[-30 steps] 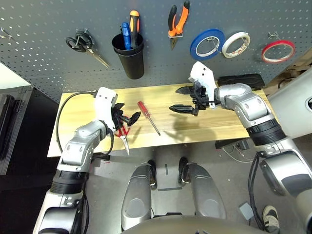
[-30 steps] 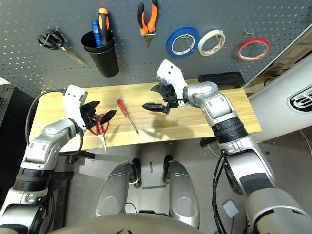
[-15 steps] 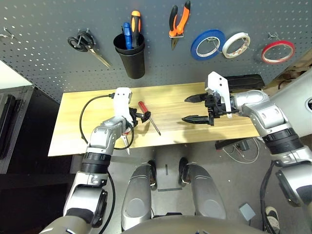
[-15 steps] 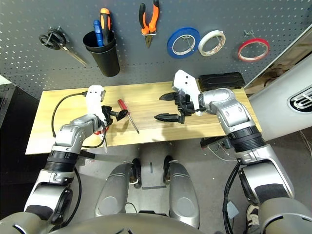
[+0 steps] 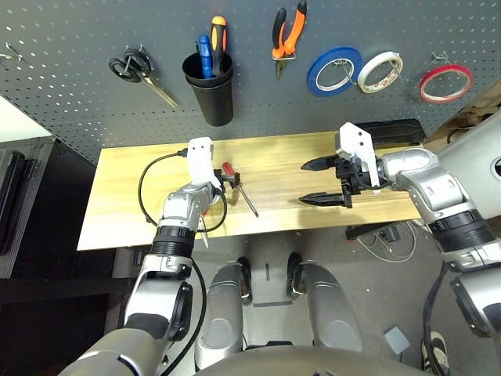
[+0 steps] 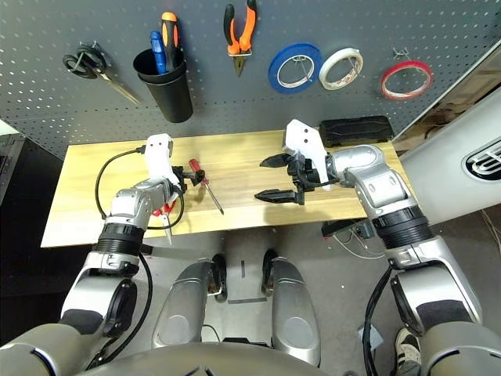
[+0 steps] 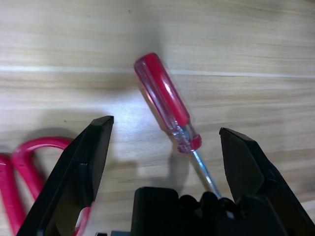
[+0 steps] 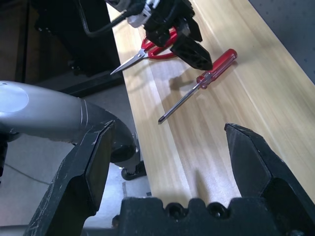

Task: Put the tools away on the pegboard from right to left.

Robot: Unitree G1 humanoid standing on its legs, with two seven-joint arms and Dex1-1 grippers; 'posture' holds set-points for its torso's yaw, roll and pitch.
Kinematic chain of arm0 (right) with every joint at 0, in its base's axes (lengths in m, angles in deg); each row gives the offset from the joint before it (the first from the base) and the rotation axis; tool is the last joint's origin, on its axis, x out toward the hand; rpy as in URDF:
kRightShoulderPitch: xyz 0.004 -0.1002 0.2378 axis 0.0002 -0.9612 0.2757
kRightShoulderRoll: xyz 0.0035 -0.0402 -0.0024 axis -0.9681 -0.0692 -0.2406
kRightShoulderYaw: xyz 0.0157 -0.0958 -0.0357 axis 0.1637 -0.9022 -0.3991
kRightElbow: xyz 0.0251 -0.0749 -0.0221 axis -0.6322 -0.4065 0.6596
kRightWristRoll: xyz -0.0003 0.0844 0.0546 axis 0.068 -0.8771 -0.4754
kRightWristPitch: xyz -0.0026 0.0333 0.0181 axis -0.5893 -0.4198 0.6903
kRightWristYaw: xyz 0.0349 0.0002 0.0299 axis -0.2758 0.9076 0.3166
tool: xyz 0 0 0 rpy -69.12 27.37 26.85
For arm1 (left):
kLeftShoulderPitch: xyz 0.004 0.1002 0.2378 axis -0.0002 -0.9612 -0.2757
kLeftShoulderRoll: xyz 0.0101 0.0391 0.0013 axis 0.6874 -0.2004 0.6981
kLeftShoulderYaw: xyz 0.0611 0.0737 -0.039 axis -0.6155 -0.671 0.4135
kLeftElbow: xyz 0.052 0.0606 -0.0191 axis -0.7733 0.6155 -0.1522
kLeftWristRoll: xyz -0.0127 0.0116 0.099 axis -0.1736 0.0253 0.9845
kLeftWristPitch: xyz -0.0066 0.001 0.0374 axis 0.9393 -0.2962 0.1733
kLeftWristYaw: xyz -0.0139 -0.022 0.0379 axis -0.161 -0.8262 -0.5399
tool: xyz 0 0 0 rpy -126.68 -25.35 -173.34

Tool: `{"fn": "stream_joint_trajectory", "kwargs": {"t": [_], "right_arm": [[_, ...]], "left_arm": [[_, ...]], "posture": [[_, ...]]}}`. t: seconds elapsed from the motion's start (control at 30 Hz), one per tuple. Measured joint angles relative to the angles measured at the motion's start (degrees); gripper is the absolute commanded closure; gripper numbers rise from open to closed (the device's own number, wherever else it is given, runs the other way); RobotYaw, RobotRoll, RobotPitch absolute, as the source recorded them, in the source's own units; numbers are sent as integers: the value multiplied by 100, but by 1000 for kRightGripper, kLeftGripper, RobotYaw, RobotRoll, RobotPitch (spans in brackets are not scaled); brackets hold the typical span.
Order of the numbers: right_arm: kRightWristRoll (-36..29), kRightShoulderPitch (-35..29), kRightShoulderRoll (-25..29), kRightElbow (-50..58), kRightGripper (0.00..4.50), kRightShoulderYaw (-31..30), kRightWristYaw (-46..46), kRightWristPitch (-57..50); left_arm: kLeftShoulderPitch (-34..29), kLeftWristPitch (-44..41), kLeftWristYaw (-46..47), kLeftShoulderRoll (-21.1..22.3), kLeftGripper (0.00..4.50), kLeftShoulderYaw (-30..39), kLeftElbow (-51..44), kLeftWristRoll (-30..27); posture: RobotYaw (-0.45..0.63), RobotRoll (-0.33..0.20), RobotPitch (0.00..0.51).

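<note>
Silver forearms (image 5: 427,182), white wrist housings, black fingers — black cable, apparently looped.

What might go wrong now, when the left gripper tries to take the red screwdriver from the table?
1. The screwdriver lies slanted between the open fingers of the left gripper; its round handle may roll or pivot away as they close.
2. The red-handled scissors lie close beside it, so a finger may catch their loop and drag them.
3. The black cup on the pegboard already holds two tools, so insertion might jam.
</note>
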Motion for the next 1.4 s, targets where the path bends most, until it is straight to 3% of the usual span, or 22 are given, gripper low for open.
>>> {"fn": "stream_joint_trajectory", "kwargs": {"t": [0.27, 0.6, 0.67, 0.93, 1.13, 1.4], "right_arm": [[-4, -64, 40, 162, 30, 7, -11, -66], [-62, -168, 135, 419, 30, 40, -112, -277], [-100, -201, 152, 453, 0, 54, -122, -325], [-172, -284, 302, 635, 0, 69, -120, -452], [-206, -283, 469, 602, 0, 72, -29, -427], [-137, -167, 577, 141, 0, 73, 124, -45]], "left_arm": [[504, 476, 216, -290, 0, 48, 898, 102], [825, 1274, 546, -338, 0, 112, 2121, 268], [910, 1437, 609, -342, 564, 146, 2313, 306], [1146, 1893, 733, -423, 3616, 276, 2897, 327], [1084, 1768, 582, -474, 3650, 239, 2625, 327], [-69, 532, 178, -358, 3651, -150, -46, 314]], "posture": [[-62, 0, 291], [-85, 0, 297], [-89, 0, 299], [-92, 0, 309], [-70, 0, 307], [-31, 0, 298]]}}
